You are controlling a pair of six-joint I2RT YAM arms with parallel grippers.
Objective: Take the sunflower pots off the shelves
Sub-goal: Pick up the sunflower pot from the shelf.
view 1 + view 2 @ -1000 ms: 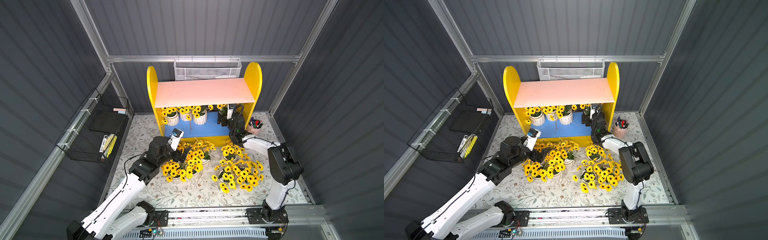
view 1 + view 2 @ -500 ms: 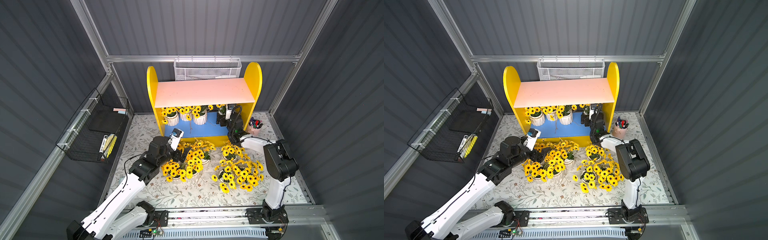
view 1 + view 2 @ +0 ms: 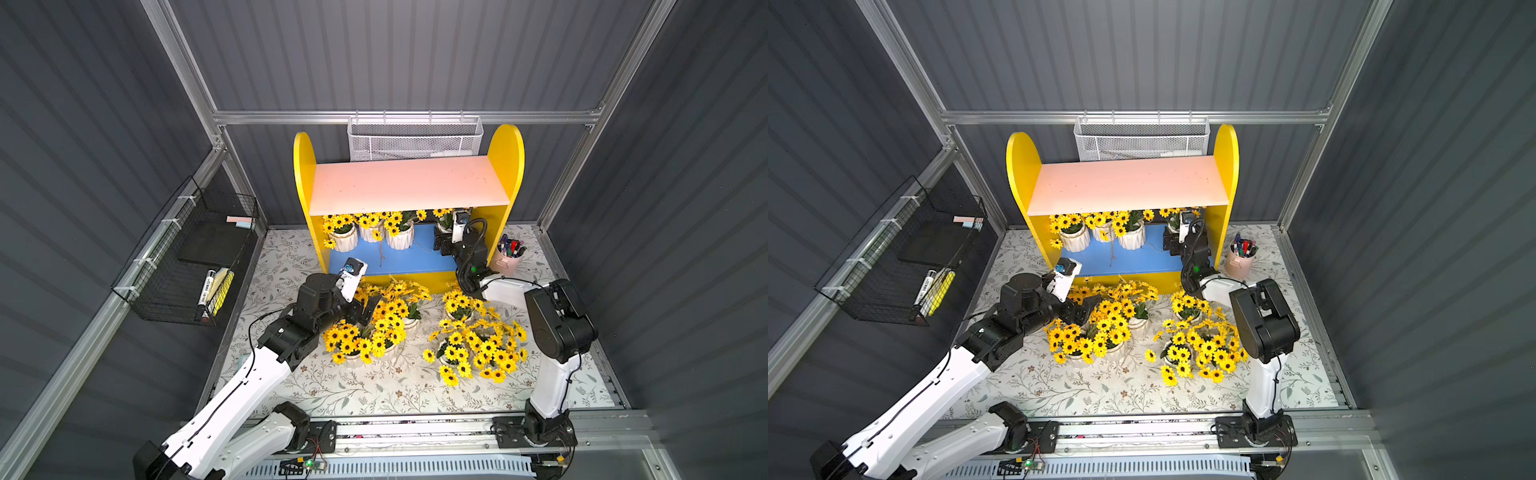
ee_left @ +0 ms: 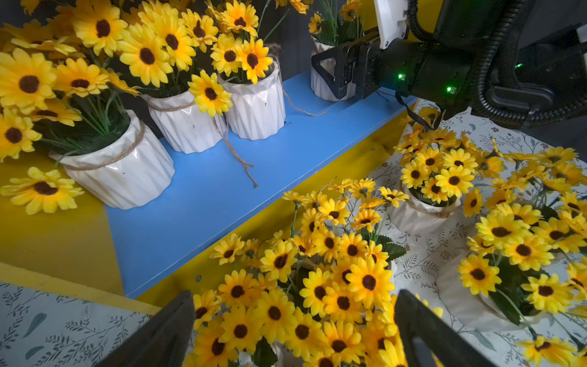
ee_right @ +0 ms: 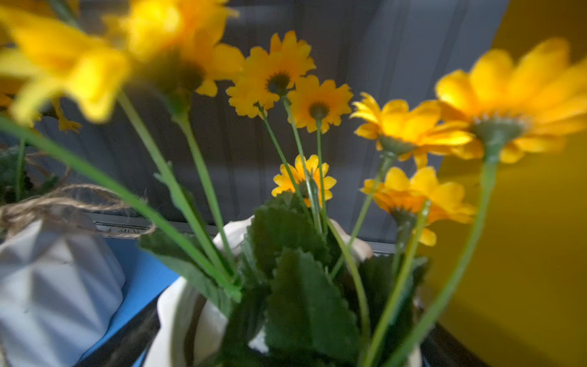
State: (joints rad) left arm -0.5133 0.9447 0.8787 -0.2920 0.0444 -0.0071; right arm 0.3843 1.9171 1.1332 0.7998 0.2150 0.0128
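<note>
The yellow shelves [image 3: 409,187] have a bare pink upper board. The blue lower board [image 4: 222,178] carries three sunflower pots [image 3: 347,239] at its left end and one pot [image 4: 320,85] at its right end. My right gripper [image 3: 442,245] reaches onto that board, with its jaws closed on the right-end pot [image 5: 190,317]. Leaves and stems fill the right wrist view. My left gripper [image 4: 295,333] hangs open and empty over several sunflower pots [image 3: 374,332] standing on the table in front of the shelves.
More sunflower pots [image 3: 473,345] crowd the floral mat on the right, under the right arm. A pink cup of pens [image 3: 509,255] stands beside the shelves' right panel. A white mesh basket [image 3: 415,141] hangs behind, and a black wire basket [image 3: 187,266] on the left wall.
The right arm's elbow has shifted a little toward the shelves, and its gripper stays at the right-end pot. The left arm has not moved.
</note>
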